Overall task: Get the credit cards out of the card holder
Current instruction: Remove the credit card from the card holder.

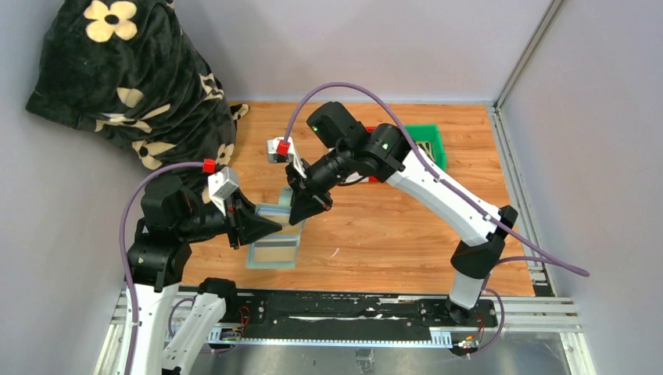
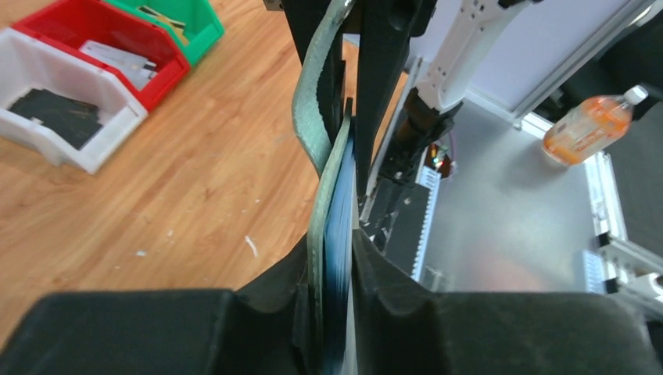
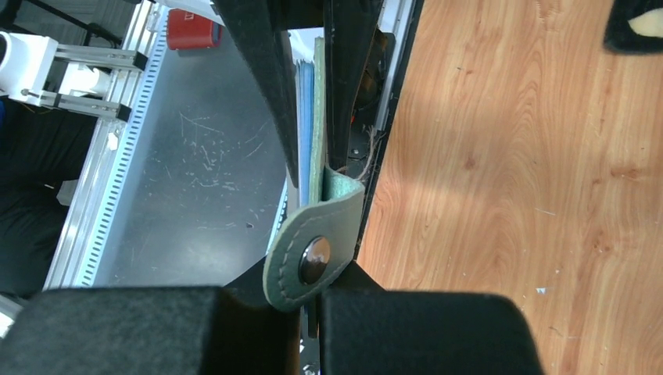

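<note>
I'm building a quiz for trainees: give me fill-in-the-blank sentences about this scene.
The left gripper and right gripper both pinch the card holder, which is ____.
The middle bin, between the white bin and green bin, is ____.
The bottle holds ____ liquid.
Missing: green; red; orange.

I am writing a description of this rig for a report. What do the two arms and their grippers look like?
The left arm and right arm have white shells and black rounded joints. A purple cable loops along each, with a red collar near the wrist. A small green light glows on a right-arm joint. The left gripper and right gripper have black wedge-shaped fingers.
</note>
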Available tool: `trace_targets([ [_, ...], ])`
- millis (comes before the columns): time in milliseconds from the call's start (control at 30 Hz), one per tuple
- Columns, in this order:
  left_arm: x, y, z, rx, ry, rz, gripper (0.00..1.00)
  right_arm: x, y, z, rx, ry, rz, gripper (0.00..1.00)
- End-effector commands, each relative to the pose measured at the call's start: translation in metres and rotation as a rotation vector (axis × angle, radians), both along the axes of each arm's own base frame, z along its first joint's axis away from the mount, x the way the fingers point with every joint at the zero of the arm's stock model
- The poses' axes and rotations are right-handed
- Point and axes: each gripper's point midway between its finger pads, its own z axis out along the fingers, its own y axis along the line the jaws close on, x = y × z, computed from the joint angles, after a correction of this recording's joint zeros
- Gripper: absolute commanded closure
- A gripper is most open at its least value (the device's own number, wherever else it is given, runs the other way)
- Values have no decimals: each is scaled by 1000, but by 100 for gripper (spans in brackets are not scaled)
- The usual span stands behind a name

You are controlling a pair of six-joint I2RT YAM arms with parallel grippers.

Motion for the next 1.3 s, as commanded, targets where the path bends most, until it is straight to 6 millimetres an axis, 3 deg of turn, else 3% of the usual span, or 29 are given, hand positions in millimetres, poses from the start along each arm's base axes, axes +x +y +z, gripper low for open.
trace_targets([
  [0, -3, -2, -6, -7, 43, -29, 84, -15, 7, 14, 44, 34, 69, 99],
  [33, -1, -2, -7, -4, 48, -22, 89, -15, 7, 15, 49, 35, 61, 96],
  [100, 3, 0, -6, 4, 43, 4, 97, -10, 8, 18, 72, 21, 29, 79],
  [167, 6, 0, -1, 4, 30, 25, 99, -6, 8, 27, 137, 24, -2, 62],
  [200, 8, 0, 3, -6, 34, 35, 100, -3, 7, 22, 155, 52, -23, 56],
  [300, 13, -2, 20, -64, 39, 65, 100, 11, 3, 32, 299, 145, -118, 45],
  [367, 18, -4, 32, -133, 40, 93, 100, 18, -1, 59, 513, 156, -152, 30],
  [467, 21, -4, 60, -283, 21, 137, 100, 17, -12, 65, 657, 205, -214, 26],
  [733, 24, 0, 79, -415, 50, 200, 100, 22, -22, 72, 910, 561, -248, 38],
  [867, 22, 4, 87, -451, 15, 225, 100, 29, -21, 78, 981, 728, -200, 60],
  [1067, 19, 4, 78, -444, 25, 226, 100, 22, -15, 85, 980, 676, -164, 72],
  [1167, 21, 5, 70, -426, 35, 247, 100, 18, -19, 87, 969, 653, -151, 98],
  [1200, 22, 5, 69, -421, 39, 251, 99, 18, -19, 86, 952, 652, -156, 100],
  [1267, 24, 6, 66, -403, 40, 258, 83, 17, -19, 79, 866, 629, -149, 100],
])
